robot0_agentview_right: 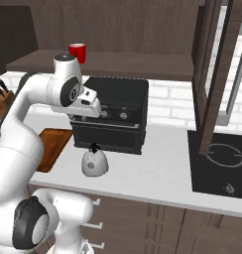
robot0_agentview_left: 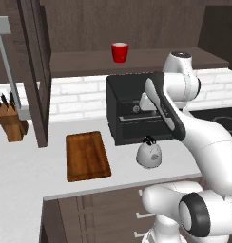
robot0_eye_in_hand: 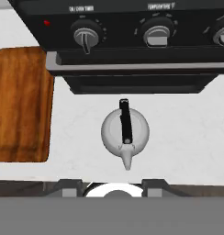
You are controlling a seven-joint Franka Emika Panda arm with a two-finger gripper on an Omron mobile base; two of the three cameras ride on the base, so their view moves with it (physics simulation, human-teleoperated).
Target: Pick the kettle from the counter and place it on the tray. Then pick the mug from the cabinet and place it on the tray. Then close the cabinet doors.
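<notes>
Kettle: small rounded silver-grey metal kettle (robot0_eye_in_hand: 125,132) stands on the light grey counter (robot0_eye_in_hand: 187,133), straight below my hand (robot0_eye_in_hand: 115,183); apart from it
Hand: empty; fingers parted
Tray: reddish-brown wooden board (robot0_eye_in_hand: 21,105) beside the kettle

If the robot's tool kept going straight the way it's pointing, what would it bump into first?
Probably the kettle, at its black top handle: the tool points down at it from above, with nothing seen in between. How far above is hard to judge.
</notes>
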